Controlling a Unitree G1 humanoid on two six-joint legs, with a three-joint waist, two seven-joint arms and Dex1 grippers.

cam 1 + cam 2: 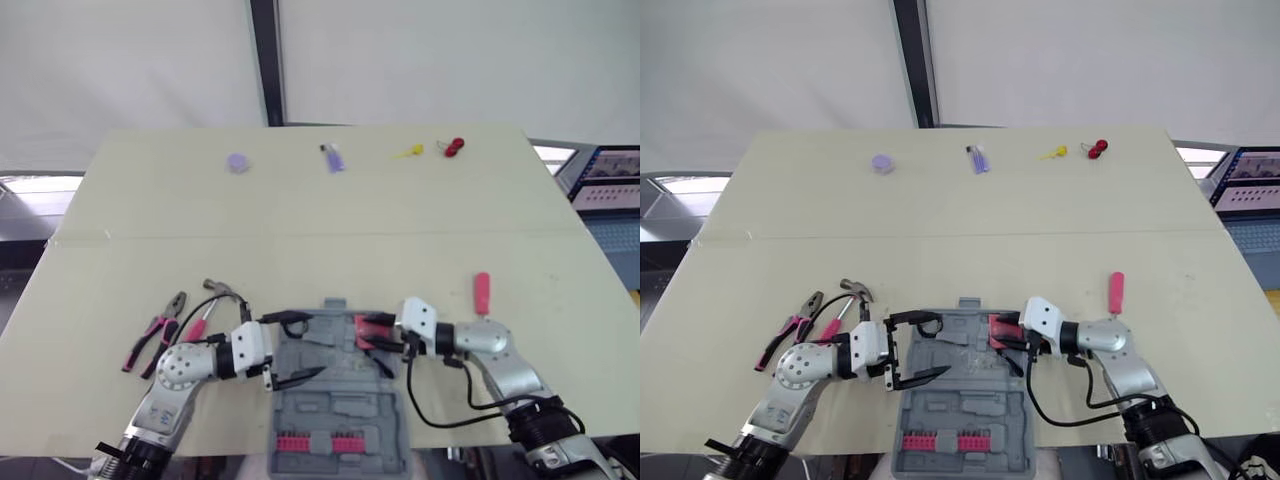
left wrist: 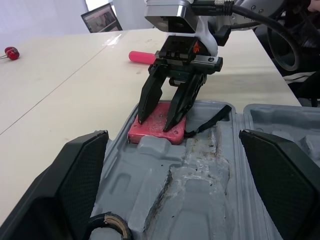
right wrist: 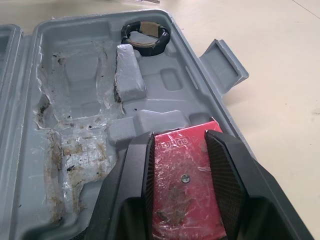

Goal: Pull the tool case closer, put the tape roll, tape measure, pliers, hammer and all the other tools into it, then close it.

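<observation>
The grey tool case (image 1: 340,405) lies open at the table's front middle. A black tape roll (image 3: 145,37) sits in a pocket at its left end. My right gripper (image 1: 377,342) is shut on the red tape measure (image 3: 185,180), holding it low in the pocket at the case's right end. My left gripper (image 1: 297,349) hovers open over the left part of the case, with nothing between its fingers. Left of the case, the red-handled pliers (image 1: 155,340) and the hammer (image 1: 215,300) lie on the table. To the right lies a red screwdriver (image 1: 482,293).
The case half nearest me holds rows of red bits (image 1: 320,441). Along the far edge lie a purple disc (image 1: 237,161), a purple-blue item (image 1: 333,157), a yellow piece (image 1: 408,151) and a red piece (image 1: 455,147). A monitor (image 1: 610,175) stands beyond the right edge.
</observation>
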